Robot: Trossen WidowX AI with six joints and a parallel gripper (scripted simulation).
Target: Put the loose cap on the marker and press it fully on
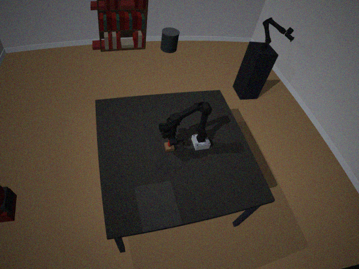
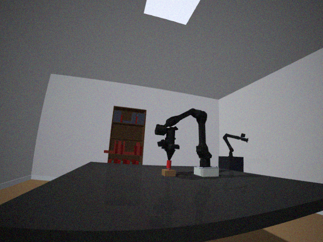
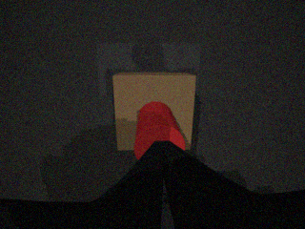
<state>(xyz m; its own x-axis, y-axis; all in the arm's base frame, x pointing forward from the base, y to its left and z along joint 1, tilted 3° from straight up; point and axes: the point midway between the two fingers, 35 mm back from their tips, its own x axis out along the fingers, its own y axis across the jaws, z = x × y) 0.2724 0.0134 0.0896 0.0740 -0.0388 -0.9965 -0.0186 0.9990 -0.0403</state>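
Note:
The light brown holder block (image 1: 169, 149) (image 2: 168, 173) (image 3: 129, 91) sits on the dark table (image 1: 124, 167) (image 2: 125, 203). The red cap (image 1: 169, 143) (image 2: 168, 164) (image 3: 154, 121) stands upright over the block, on the marker. A thin pale band shows at its foot in the exterior view; the rest of the marker is hidden. My gripper (image 2: 169, 159) (image 3: 162, 148) is shut with nothing between its fingers. It points down, and its tips are at the top of the cap, seemingly touching it. The tips hide part of the cap top in the wrist view.
The arm's white base (image 1: 202, 143) (image 2: 206, 171) stands on the table to the right of the block. A second arm on a dark pedestal (image 1: 254, 70) (image 2: 230, 163), a bookcase (image 1: 122, 26) (image 2: 127, 134) and a grey bin (image 1: 169, 41) stand away from the table.

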